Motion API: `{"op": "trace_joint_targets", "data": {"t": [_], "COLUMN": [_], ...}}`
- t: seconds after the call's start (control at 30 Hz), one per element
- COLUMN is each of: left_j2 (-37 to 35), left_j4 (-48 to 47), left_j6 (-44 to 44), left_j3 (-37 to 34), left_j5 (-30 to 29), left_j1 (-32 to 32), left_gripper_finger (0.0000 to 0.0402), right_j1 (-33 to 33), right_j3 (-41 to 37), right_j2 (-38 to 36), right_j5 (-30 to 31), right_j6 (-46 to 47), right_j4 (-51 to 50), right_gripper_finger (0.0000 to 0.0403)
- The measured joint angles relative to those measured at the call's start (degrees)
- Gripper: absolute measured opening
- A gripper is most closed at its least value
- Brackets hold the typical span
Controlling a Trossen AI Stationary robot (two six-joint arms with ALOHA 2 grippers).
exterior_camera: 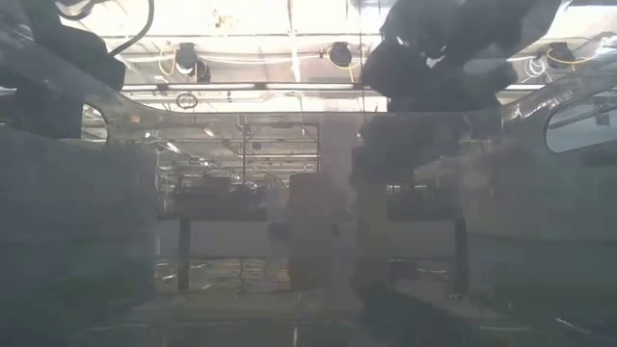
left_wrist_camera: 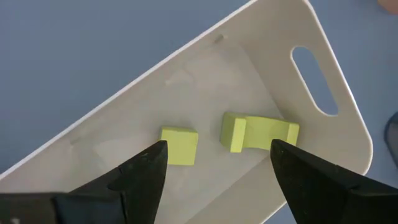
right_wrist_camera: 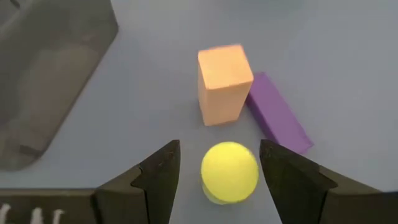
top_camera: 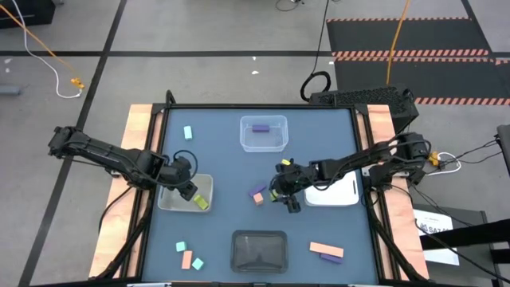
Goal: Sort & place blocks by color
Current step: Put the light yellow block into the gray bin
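Note:
My left gripper [top_camera: 188, 191] [left_wrist_camera: 219, 147] hangs open over the translucent tray [top_camera: 171, 199] at the table's left. Two yellow-green blocks [left_wrist_camera: 179, 145] [left_wrist_camera: 258, 133] lie on that tray's floor below the fingers and are not touched. My right gripper [top_camera: 280, 194] [right_wrist_camera: 219, 147] is open near the table's middle. Its fingers stand on either side of a round yellow-green piece [right_wrist_camera: 229, 172] that stands on the table. Just beyond it stand a salmon-orange block [right_wrist_camera: 224, 82] and a purple bar [right_wrist_camera: 277, 114], side by side. One purple block [top_camera: 260, 127] lies in the clear tray [top_camera: 247, 142].
A white tray [top_camera: 339, 195] sits under the right arm and a black tray [top_camera: 258, 253] at the near edge. Loose pieces: a cyan one [top_camera: 188, 132] far left; two cyan [top_camera: 181, 247] [top_camera: 197, 263] and an orange [top_camera: 186, 260] near left; an orange bar [top_camera: 327, 249] with a purple bar [top_camera: 330, 257] near right.

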Motion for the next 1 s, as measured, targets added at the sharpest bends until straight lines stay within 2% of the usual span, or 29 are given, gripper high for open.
{"op": "trace_joint_targets", "data": {"t": [0.23, 0.33, 0.43, 0.53, 0.8, 0.9, 1.0], "left_j2": [0.0, 0.0, 0.0, 0.0, 0.0, -0.01, 0.0], "left_j4": [0.16, 0.68, 1.19, 1.16, 1.15, 1.36, 3.08], "left_j6": [0.26, 0.26, 0.26, 0.27, -1.16, -1.16, -0.99], "left_j3": [0.0, 0.0, 0.0, 0.0, 0.0, 0.0, 0.0], "left_j5": [-0.26, -0.27, -0.28, -0.28, 0.33, 0.58, 0.55], "left_j1": [0.01, 0.01, 0.01, 0.0, 0.02, 0.0, 0.02], "left_gripper_finger": [0.0285, 0.0285, 0.0285, 0.0285, 0.0285, 0.0285, 0.0285], "right_j1": [-0.05, -0.07, -0.07, -0.28, -2.74, -3.58, -4.47], "right_j3": [0.0, 0.0, 0.0, 0.0, 0.0, 0.0, 0.0], "right_j2": [3.42, 3.71, 3.46, 2.84, -7.79, -12.64, -16.41], "right_j5": [0.09, 0.07, 0.05, 0.24, 5.29, 7.63, 7.31], "right_j6": [0.02, -0.05, -0.01, -0.49, -5.17, -8.03, -11.02], "right_j4": [2.82, 2.98, 2.81, 2.54, 3.18, 8.06, 14.45], "right_gripper_finger": [0.0203, 0.017, 0.0114, 0.0107, 0.0107, 0.0107, 0.0107]}}
